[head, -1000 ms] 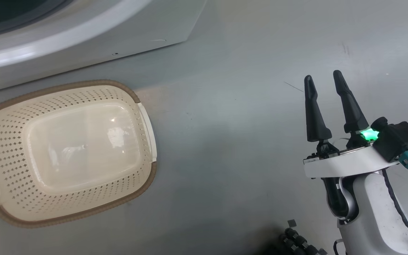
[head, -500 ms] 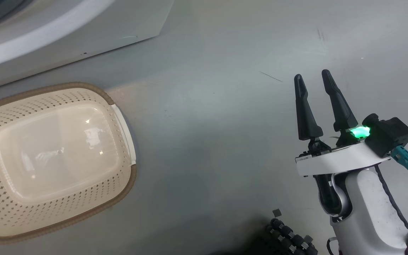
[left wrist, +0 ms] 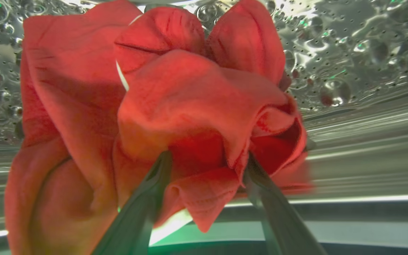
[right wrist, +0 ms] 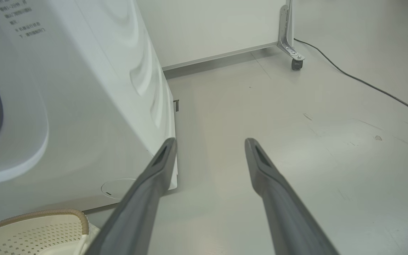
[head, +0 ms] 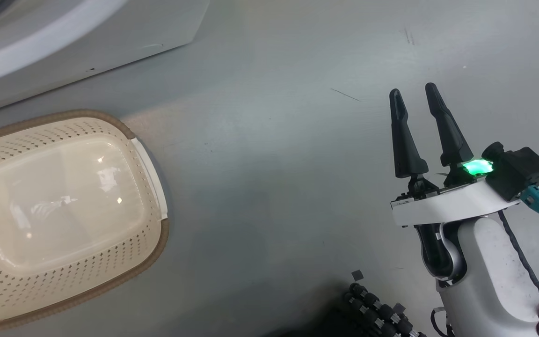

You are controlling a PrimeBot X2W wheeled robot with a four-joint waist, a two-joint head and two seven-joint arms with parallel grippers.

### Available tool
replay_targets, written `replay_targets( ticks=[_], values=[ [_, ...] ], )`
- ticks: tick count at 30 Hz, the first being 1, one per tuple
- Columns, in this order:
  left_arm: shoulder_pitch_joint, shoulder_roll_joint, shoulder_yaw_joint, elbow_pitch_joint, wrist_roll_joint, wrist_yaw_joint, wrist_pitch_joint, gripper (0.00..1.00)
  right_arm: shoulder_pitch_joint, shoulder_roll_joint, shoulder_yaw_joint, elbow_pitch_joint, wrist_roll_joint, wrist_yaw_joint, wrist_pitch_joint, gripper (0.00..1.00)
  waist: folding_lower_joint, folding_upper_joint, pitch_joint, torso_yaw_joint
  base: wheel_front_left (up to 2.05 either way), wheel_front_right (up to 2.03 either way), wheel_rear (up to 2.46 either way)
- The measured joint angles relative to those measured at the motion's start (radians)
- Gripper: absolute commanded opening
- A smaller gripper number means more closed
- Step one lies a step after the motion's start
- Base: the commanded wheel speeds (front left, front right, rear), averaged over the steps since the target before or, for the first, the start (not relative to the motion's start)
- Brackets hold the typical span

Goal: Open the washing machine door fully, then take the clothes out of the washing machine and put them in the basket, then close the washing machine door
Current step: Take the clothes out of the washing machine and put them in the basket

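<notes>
The red clothes point(left wrist: 190, 99) lie bunched inside the washing machine's shiny dimpled drum point(left wrist: 349, 53). My left gripper point(left wrist: 208, 156) is open, its two fingers pushed into the fabric with a red fold between them. The white washing machine point(head: 63, 51) point(right wrist: 83, 106) stands at the upper left. On the floor in front of it sits the cream basket point(head: 148, 252) point(right wrist: 34, 216), with nothing in it. Off to the right, my right gripper point(head: 413, 89) point(right wrist: 210, 140) hovers open over bare floor, holding nothing. The washing machine door is out of view.
Grey floor stretches to the right of the washer. A white panel on a castor point(right wrist: 296, 63) stands behind, and a dark cable point(right wrist: 367, 83) runs across the floor at the far right. A black ridged part point(head: 377, 313) of the robot shows at the bottom.
The head camera has turned, so washer and basket sit further left in the picture. The right gripper stays open in much the same place.
</notes>
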Motion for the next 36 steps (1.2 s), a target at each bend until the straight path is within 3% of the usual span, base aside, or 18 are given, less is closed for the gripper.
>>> replay_targets(
  ticks=[1,2,3,4,17,23,36],
  values=[
    [-0.004,0.001,0.0,0.006,0.002,0.002,0.002,0.46,0.0,0.0,0.0,0.0,0.003,0.0,0.0,1.0,0.0,0.0,0.001,0.0,0.0,0.0,0.0],
    [-0.005,0.001,0.0,0.011,0.002,0.002,0.011,0.33,0.0,0.0,-0.001,0.001,0.005,0.0,0.0,1.0,0.0,0.0,0.001,0.0,0.0,0.0,0.0],
    [-0.006,0.0,-0.001,0.014,0.002,0.002,0.013,0.12,0.0,0.0,-0.001,0.001,0.005,0.0,0.0,1.0,0.0,0.0,0.002,0.0,0.0,0.0,0.0],
    [-0.007,0.0,-0.003,0.019,0.002,0.004,0.019,0.0,-0.001,0.0,-0.002,0.001,0.005,0.0,0.0,1.0,0.0,0.0,0.002,0.0,0.0,0.0,0.0],
    [-0.027,-0.017,-0.004,0.03,0.001,0.007,0.009,0.0,-0.021,0.0,-0.021,0.008,0.004,0.0,0.0,1.0,-0.0001,0.0,0.005,0.018,0.0,0.0,0.0],
    [-0.027,-0.053,0.0,0.031,-0.018,-0.024,-0.038,0.0,-0.021,0.0,-0.042,0.012,-0.013,0.0,0.0,1.0,-0.0001,0.0,-0.004,0.038,0.0,0.0,0.0],
    [0.024,-0.074,-0.012,0.003,-0.043,-0.101,-0.157,0.0,-0.021,0.0,-0.064,0.018,-0.051,0.001,0.0,1.0,-0.0001,0.0,-0.044,0.084,0.0,0.0,0.0]
  ],
)
